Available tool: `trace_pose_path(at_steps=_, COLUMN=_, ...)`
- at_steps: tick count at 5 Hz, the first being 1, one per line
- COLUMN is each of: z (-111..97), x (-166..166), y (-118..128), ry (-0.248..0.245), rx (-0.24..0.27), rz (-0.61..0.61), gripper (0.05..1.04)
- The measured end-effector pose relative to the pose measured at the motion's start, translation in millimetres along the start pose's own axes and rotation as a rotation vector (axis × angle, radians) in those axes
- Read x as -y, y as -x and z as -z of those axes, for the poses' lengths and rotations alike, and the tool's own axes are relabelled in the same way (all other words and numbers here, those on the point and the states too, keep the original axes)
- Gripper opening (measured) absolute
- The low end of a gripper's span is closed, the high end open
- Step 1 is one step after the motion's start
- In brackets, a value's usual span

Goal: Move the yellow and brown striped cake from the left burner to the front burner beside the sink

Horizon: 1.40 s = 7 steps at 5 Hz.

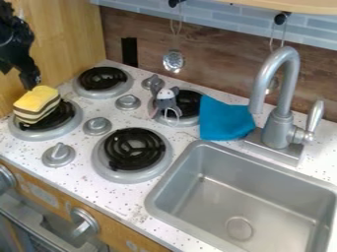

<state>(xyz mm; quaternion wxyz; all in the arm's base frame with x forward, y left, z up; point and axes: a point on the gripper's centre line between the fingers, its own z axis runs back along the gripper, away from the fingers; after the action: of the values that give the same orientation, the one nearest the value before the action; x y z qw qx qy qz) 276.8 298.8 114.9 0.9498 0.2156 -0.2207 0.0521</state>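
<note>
The end effector (29, 81) is seen just above the yellow striped block (37, 102); whether it is open or closed cannot be told, and contact with the block cannot be confirmed. The block is supported directly below it by the nearest burner (56, 117), off-centre on the black coil. If the end effector were lowered out of line, the block could be pushed across the uneven coil and tipped over the burner's rim. Its soft-looking layers could be squashed by a hard press. Well apart, on the sink side of the end effector, a grey mouse toy (166, 102) and a blue cloth (223, 120) are placed; the toy's thin loop could be snagged by a low sweep.
</note>
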Motion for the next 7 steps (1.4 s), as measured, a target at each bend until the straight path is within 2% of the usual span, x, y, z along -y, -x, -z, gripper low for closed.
trace_pose_path(at_steps=1, z=12.9, x=5.0, y=8.6, ry=0.019, rx=-0.040, rz=0.019, gripper=1.010)
trace_pose_path(at_steps=2, z=20.7, x=15.3, y=15.8, ry=0.070, rx=-0.077, rz=0.024, gripper=1.010)
trace_pose_path(at_steps=4, z=37.9, x=35.1, y=14.9, ry=0.148, rx=-0.095, rz=0.027, gripper=1.010)
trace_pose_path(at_steps=7, z=60.3, x=26.9, y=10.6, ry=0.076, rx=-0.133, rz=-0.005, gripper=1.010)
